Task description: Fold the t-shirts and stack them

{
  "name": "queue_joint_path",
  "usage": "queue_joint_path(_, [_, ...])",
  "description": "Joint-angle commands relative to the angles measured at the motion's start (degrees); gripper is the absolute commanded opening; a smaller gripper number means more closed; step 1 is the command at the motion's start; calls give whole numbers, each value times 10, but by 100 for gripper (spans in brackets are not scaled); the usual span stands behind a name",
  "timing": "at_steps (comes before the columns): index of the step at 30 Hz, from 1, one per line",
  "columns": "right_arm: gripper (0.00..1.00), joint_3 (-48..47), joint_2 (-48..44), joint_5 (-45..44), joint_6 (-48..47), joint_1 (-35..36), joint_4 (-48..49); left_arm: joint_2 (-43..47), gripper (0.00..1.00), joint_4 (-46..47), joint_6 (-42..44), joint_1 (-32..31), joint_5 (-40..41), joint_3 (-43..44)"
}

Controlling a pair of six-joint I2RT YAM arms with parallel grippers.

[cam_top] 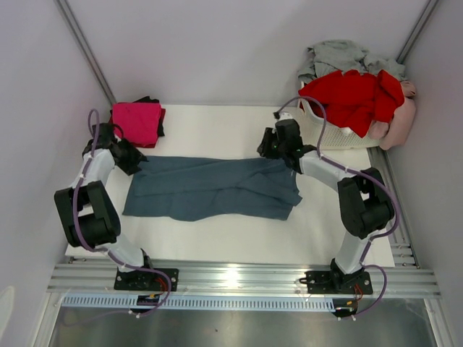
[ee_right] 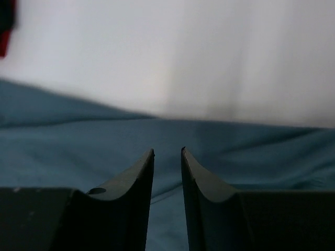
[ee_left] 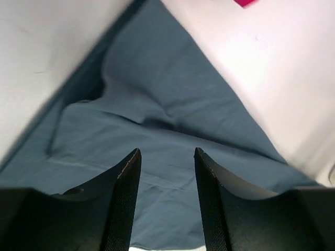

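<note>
Left gripper (ee_left: 167, 152) hangs parted over the slate-blue t-shirt (cam_top: 210, 189), gripping nothing; right gripper (ee_right: 167, 151) likewise, jaws narrowly apart. We see that shirt spread flat mid-frame, folded magenta t-shirt (cam_top: 137, 121) upper left, laundry basket (cam_top: 340, 136) upper right.

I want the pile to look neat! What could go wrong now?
The blue-grey tee lies wrinkled with an uneven near edge, so its next fold might go crooked. The left gripper sits close to the magenta tee and might nudge it. The red tee droops over the basket near the right arm; it could snag.
</note>
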State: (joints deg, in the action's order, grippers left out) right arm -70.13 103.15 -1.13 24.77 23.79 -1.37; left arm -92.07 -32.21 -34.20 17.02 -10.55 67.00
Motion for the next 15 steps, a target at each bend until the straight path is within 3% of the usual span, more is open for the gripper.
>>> queue_joint_path(1, [32,-13,13,128,-38,34,25,-28,49,46,11,-16,-86,-9])
queue_joint_path(7, [32,5,41,154,4,41,0,-83,47,4,14,-19,-65,26])
queue_joint_path(15, [33,86,-26,165,-10,97,-19,-108,46,-24,0,-18,-15,112])
